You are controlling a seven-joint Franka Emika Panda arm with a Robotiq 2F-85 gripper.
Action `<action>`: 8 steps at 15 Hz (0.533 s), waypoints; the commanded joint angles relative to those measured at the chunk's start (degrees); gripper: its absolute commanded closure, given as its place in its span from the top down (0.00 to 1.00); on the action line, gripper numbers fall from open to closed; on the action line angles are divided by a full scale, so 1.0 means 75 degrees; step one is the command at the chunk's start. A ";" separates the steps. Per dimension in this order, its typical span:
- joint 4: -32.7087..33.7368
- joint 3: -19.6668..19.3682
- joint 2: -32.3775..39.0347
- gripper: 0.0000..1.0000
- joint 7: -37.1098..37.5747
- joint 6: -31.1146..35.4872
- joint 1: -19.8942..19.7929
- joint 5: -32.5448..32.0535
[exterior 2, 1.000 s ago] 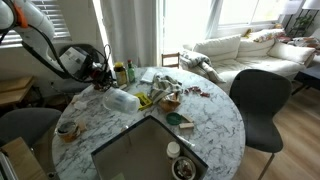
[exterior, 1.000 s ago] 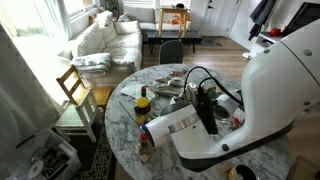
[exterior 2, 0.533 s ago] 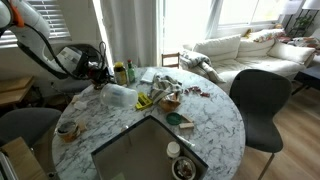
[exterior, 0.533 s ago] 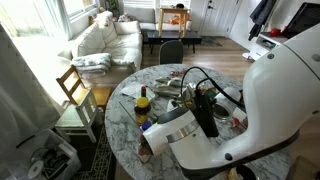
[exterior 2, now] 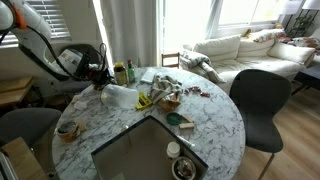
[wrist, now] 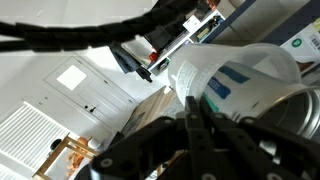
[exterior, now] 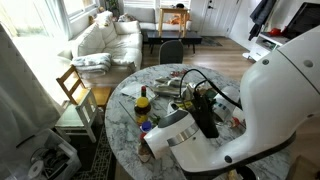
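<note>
Claw (exterior 2: 100, 76) sat over the 11 o'clock side of the round marble worktop (exterior 2: 216, 118), jaws pressed together. In the wrist view the claw (wrist: 192, 108) showed as two dark fingers closed to a thin line. Could not tell whether they nipped a bit of the jug or only met against it.

White translucent jug (exterior 2: 121, 97) lay at about 4 o'clock from the claw in an exterior view, just beside it and tilted, low over the worktop. Contact with the surface was not clear. In the wrist view the jug (wrist: 236, 76) filled the 1 to 2 o'clock side, right beyond the fingertips, its blue-and-green label facing the camera. The jug (exterior: 172, 127) also showed in an exterior view, partly behind the arm's white housing.

Counts:
- Jug: one.
- Claw: one.
- Dark bottle (exterior: 143, 104) with a yellow label: one, at 9 o'clock from the jug.
- Small bowl (exterior 2: 68, 128) near the worktop's rim: one.
- Green dish (exterior 2: 174, 119): one.
- Dark chairs (exterior 2: 258, 96): several, one at the worktop's 3 o'clock.
- White sofa (exterior 2: 226, 47): one, well apart, by the windows.
- Loose clutter at the worktop's centre: too small to count.
</note>
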 commanded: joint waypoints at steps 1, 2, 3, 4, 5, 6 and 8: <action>-0.0221 0.0073 0.0024 0.01 -0.0149 0.0279 -0.0151 -0.0112; -0.0207 0.0035 0.0065 0.01 -0.0258 0.0133 -0.0097 -0.0164; -0.0117 -0.0053 0.0162 0.01 -0.0478 -0.0317 0.0059 -0.0274; -0.0153 0.0010 0.0091 0.01 -0.0479 -0.0192 0.0008 -0.0288; -0.0203 0.0076 0.0028 0.01 -0.0450 -0.0012 -0.0094 -0.0218; -0.0247 0.0147 -0.0044 0.01 -0.0387 0.0244 -0.0192 -0.0119; -0.0294 0.0222 -0.0081 0.01 -0.0246 0.0681 -0.0311 -0.0024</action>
